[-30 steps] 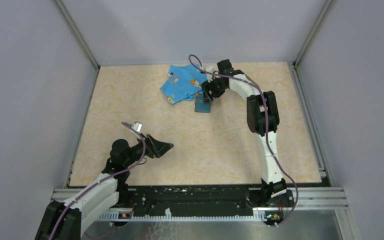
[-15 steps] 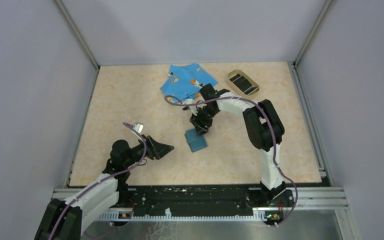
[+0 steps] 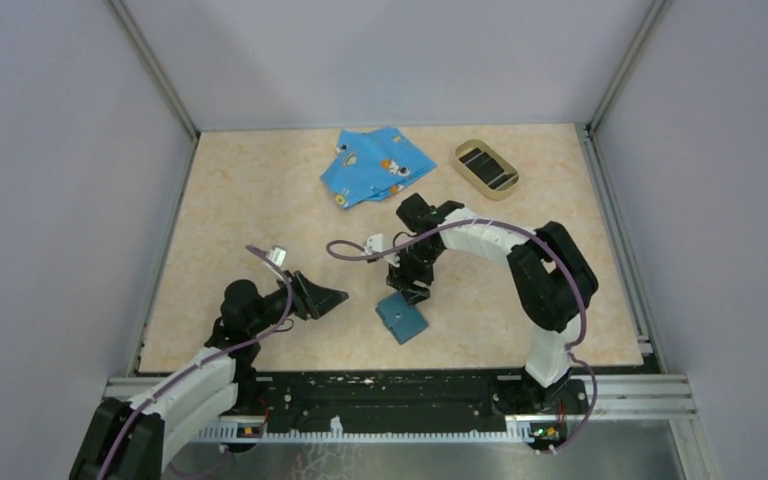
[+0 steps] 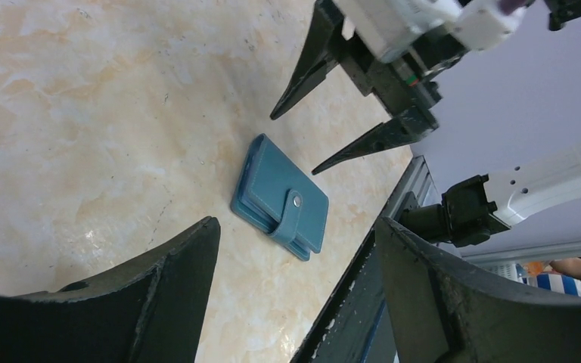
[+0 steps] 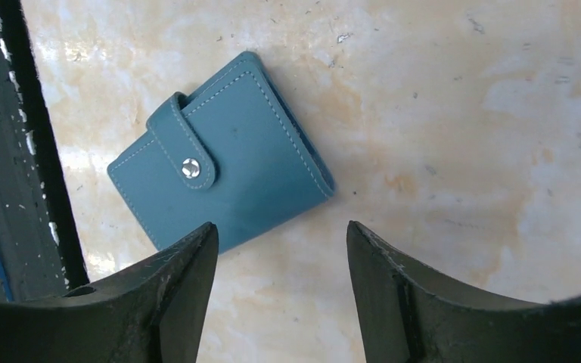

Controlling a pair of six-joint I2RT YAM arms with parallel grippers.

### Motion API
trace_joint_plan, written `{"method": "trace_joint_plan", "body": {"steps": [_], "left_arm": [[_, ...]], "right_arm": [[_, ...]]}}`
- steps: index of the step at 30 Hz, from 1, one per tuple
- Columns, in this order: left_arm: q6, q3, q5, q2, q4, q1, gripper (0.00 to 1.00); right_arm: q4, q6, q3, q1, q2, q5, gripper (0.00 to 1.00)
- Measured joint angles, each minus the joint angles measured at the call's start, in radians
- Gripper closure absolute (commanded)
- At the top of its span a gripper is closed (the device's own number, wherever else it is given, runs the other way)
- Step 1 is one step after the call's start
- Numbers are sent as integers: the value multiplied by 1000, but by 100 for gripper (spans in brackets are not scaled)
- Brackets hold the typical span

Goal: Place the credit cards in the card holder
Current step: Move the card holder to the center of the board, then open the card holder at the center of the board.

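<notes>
The teal card holder (image 3: pixel 402 318) lies flat on the table near the front, folded shut with its strap snapped (image 5: pixel 219 178) (image 4: pixel 281 198). My right gripper (image 3: pixel 413 290) (image 5: pixel 281 227) hovers just behind it, open and holding nothing; its dark fingers (image 4: pixel 302 76) show in the left wrist view above the holder. My left gripper (image 3: pixel 338 294) (image 4: pixel 296 227) is open and empty, pointing at the holder from the left, a short way off. The black credit cards (image 3: pixel 487 166) lie in a tan oval tray at the back right.
The tan oval tray (image 3: pixel 463 152) sits at the back right. A bright blue cartoon-print cloth (image 3: pixel 375 165) lies crumpled at the back middle. The black base rail (image 3: pixel 390 390) runs close to the card holder's near side. Grey walls enclose the table.
My right arm carried the card holder from beside the blue cloth to the near middle, set it down and let go. The left arm stayed put.
</notes>
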Motion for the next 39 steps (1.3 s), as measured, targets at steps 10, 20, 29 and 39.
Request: {"method": "trace_joint_plan", "body": {"steps": [10, 20, 29, 39], "left_arm": [[2, -2, 18, 68, 108, 0, 13], [2, -2, 37, 344, 331, 0, 14], [105, 121, 91, 575, 307, 0, 17], [254, 237, 132, 694, 258, 0, 21]], "right_arm": [[-18, -42, -30, 0, -354, -61, 30], [5, -201, -240, 0, -481, -236, 28], [22, -239, -254, 0, -482, -194, 27], [48, -230, -258, 0, -506, -172, 28]]}}
